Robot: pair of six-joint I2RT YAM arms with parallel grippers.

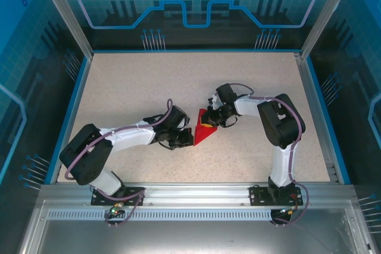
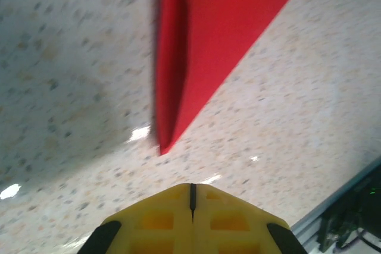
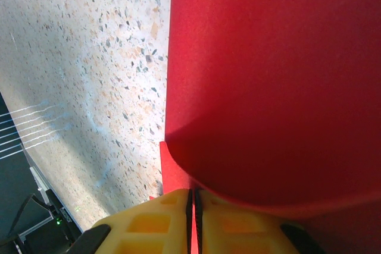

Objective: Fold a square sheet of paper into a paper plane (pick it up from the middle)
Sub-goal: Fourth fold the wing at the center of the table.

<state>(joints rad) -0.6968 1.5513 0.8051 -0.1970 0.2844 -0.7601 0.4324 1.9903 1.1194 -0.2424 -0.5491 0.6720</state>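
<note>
While the right gripper [image 3: 193, 201] pinches the paper [image 1: 201, 131] by one edge on the table [image 1: 149, 87], likely anchoring it for creasing, the left gripper [image 2: 192, 193] rests closed and empty near its tip.

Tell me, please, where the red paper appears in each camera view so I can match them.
Top external: the red paper is a small triangle near the table's middle.
Left wrist: the red paper sits at top centre, tapering down to a point.
Right wrist: the red paper covers the right half, down to the bottom edge.
Shared landmark: the speckled tabletop, which lies left of the paper in both wrist views.
</note>
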